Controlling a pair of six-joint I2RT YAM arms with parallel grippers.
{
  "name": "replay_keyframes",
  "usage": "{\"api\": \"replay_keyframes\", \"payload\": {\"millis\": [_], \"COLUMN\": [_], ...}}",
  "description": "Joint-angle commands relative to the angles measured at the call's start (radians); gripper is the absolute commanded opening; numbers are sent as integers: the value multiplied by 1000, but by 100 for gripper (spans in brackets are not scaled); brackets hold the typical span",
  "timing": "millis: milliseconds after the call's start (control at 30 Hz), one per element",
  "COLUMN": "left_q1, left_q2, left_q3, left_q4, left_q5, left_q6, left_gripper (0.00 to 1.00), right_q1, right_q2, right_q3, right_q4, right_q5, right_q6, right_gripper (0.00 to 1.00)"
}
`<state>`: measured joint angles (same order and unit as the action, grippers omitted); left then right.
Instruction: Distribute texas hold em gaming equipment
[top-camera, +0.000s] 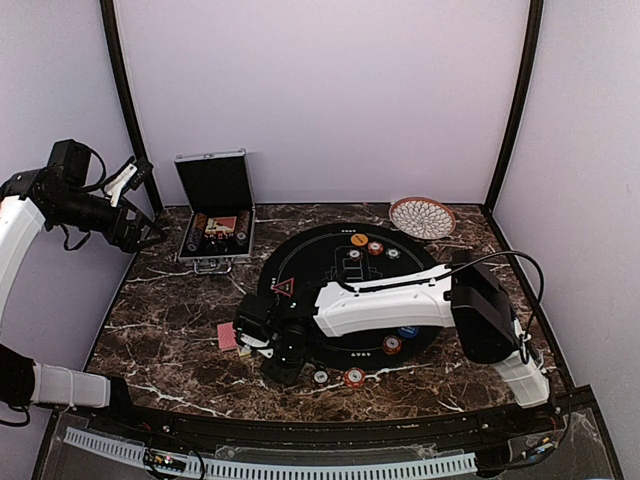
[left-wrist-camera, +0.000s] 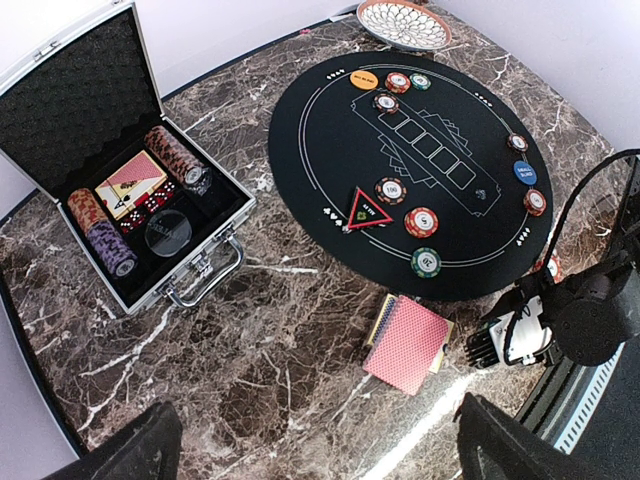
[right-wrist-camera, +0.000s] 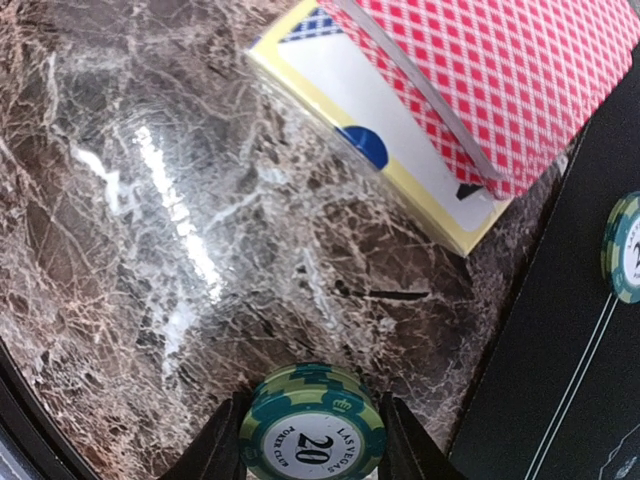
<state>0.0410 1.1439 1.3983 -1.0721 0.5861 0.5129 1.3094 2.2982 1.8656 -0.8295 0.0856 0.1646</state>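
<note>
My right gripper (right-wrist-camera: 313, 445) is shut on a small stack of green "20" poker chips (right-wrist-camera: 313, 420), held low over the marble beside the round black mat (right-wrist-camera: 560, 380). Just ahead lies the red-backed deck of cards (right-wrist-camera: 500, 80) on its yellow-edged box (right-wrist-camera: 390, 140). From above, the right gripper (top-camera: 250, 338) sits next to the cards (top-camera: 228, 337). The triangle marker (top-camera: 283, 287) and several chips (top-camera: 375, 247) lie on the mat (top-camera: 340, 300). My left gripper (top-camera: 140, 228) is raised at the far left, open and empty.
The open silver case (top-camera: 215, 215) with chip rolls and a card box stands at the back left. The woven dish (top-camera: 422, 217) lies at the back right. Two chips (top-camera: 354, 377) lie on the marble near the mat's front edge. The right arm spans the mat.
</note>
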Motion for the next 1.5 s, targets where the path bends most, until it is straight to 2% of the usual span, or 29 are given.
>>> {"api": "replay_keyframes", "payload": {"millis": [0, 300, 433, 567, 933, 1067, 1467], "left_q1": [-3, -2, -1, -3, -11, -17, -33], "left_q2": [-15, -11, -12, -4, 2, 4, -1], "left_q3": [29, 21, 15, 4, -34, -33, -31], "left_q4": [-29, -27, -30, -41, -51, -53, -58], "left_q5": [22, 22, 25, 40, 42, 41, 31], "left_q6": [12, 12, 20, 39, 71, 69, 67], "left_gripper": [99, 99, 99, 99, 99, 99, 99], "right_q1": [7, 5, -17, -70, -291, -329, -331], "right_q2": [-14, -54, -116, -220, -453, -465, -432], "right_q3": [34, 36, -14, -108, -513, -563, -628], "right_q4": [-8, -32, -25, 1, 102, 120, 161], "right_q5": [-3, 8, 8, -5, 12, 23, -1], "right_q6": [1, 9, 36, 90, 192, 193, 193], "right_gripper": [37, 32, 32, 31, 31, 30, 30]}}
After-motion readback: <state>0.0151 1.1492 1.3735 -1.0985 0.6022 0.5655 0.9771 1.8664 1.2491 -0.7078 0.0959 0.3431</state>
